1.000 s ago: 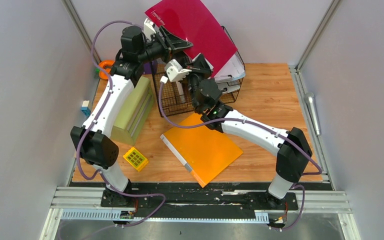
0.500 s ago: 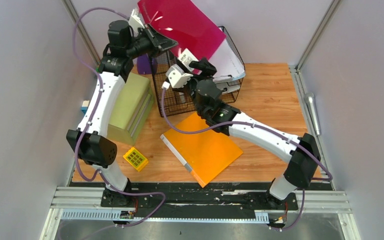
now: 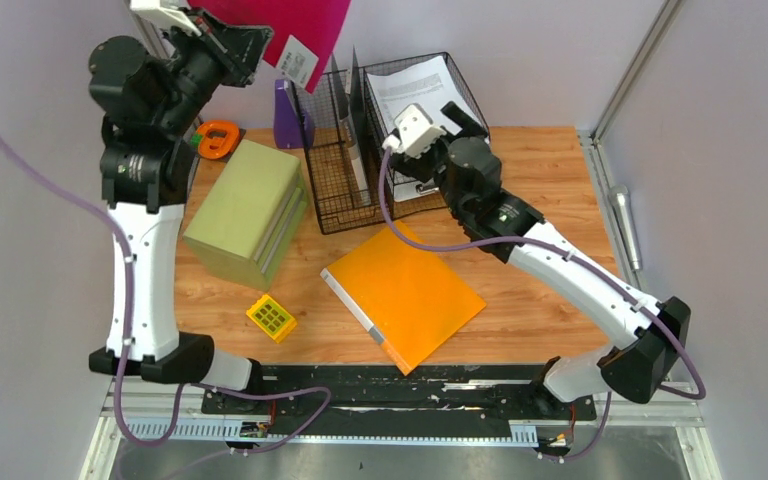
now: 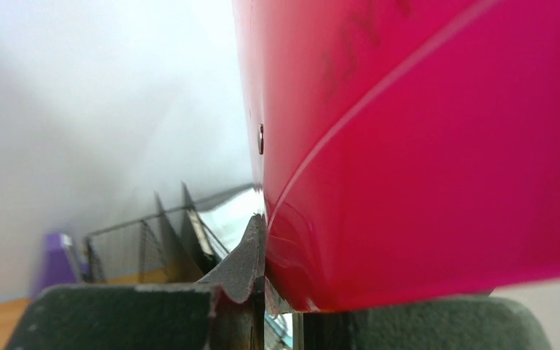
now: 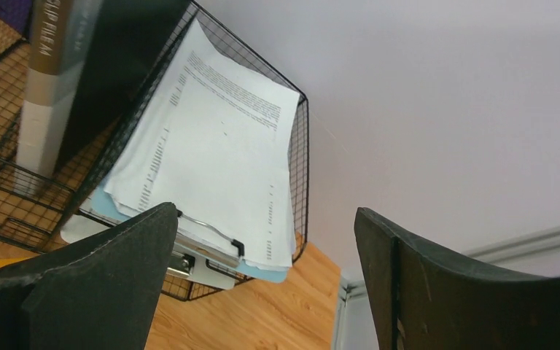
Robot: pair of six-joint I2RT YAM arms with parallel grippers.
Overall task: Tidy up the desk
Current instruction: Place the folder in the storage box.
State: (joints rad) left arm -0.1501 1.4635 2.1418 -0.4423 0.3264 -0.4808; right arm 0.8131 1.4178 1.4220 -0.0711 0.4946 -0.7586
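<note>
Folder (image 3: 305, 25) hangs clamped in left gripper (image 4: 262, 292) above the far wire rack (image 3: 332, 190), likely for filing; right gripper (image 5: 262, 219) gapes empty.

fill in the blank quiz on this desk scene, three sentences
1. The magenta folder is pinched in the ____ hand, high above the desk.
2. The right hand has its jaws ____, holding nothing.
3. The ____ binder lies flat on the desk, on the near side of the wire rack.
Missing words: left; open; orange.
</note>
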